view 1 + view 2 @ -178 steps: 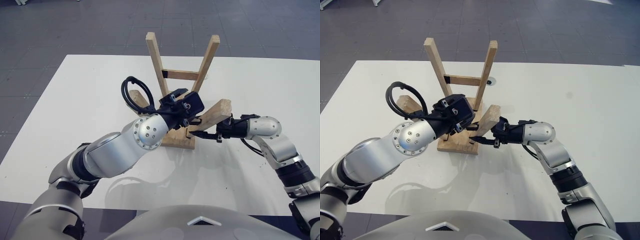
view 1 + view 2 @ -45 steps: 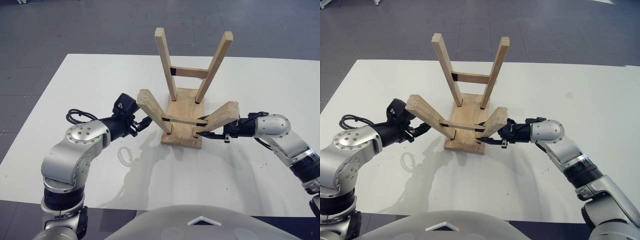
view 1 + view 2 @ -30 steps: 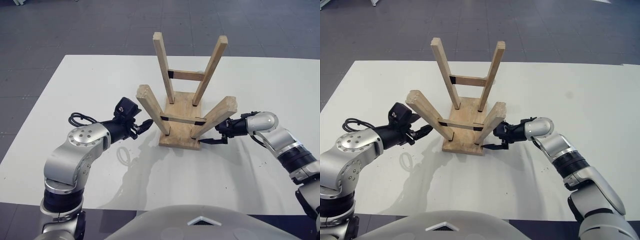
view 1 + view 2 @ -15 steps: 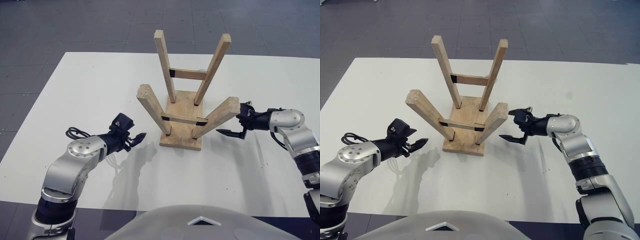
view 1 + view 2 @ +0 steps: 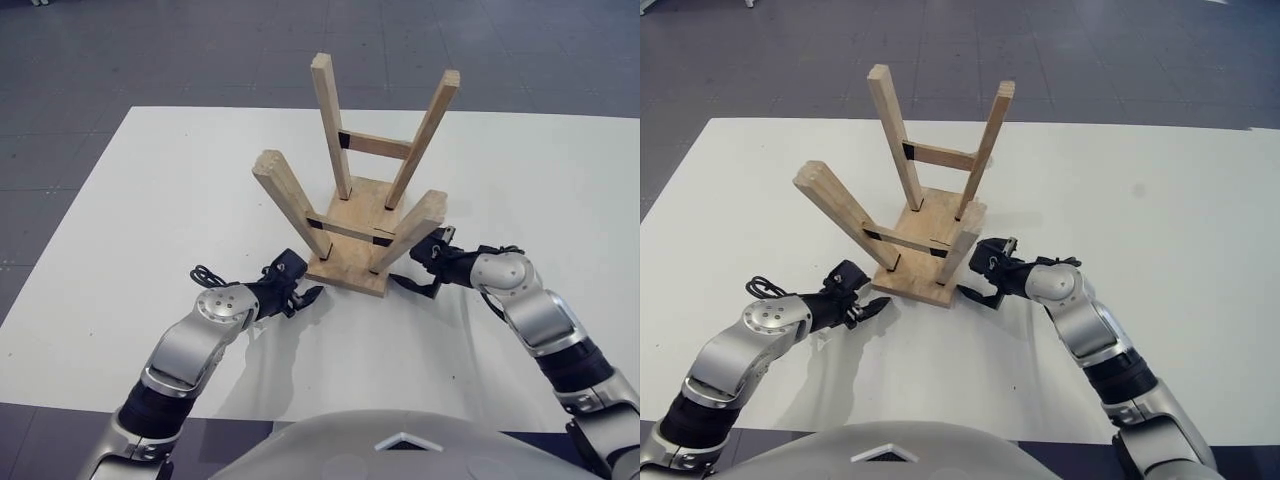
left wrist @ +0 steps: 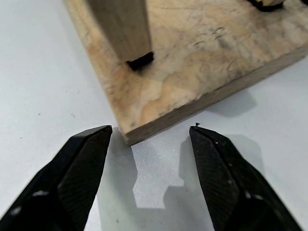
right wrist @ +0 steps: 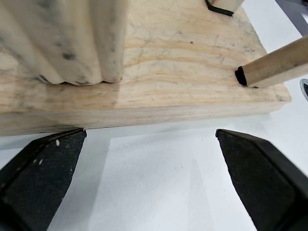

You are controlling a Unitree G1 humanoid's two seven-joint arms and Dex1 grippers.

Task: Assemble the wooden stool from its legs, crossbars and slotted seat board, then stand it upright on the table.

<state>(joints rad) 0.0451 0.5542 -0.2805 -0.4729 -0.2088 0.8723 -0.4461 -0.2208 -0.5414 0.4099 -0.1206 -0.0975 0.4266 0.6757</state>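
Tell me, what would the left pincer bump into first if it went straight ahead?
Most likely the seat board: its near corner sits just ahead of the open left pincer, flat on the table.

Left wrist view: seat board (image 6: 192, 62) runs out past two edges, with one corner in frame. Leg (image 6: 122, 24) cut off just above its slot. Fingers (image 6: 77, 178) of the left gripper (image 6: 151, 129) cut off at their bases.

Right wrist view: near leg (image 7: 62, 38) close to the lens, blurred, top cut off. Far leg (image 7: 274, 65) runs out at the edge. Seat board cut off at one side. Fingers (image 7: 43, 168) of the right gripper (image 7: 150, 130) cut off at their bases. One tip lies by the board's lower edge; contact cannot be told.

Head views: seat board's underside hidden, flat on the worktop (image 5: 150, 200). Worktop's right side cut off. Fingertip-to-board contact too small to judge on either side.
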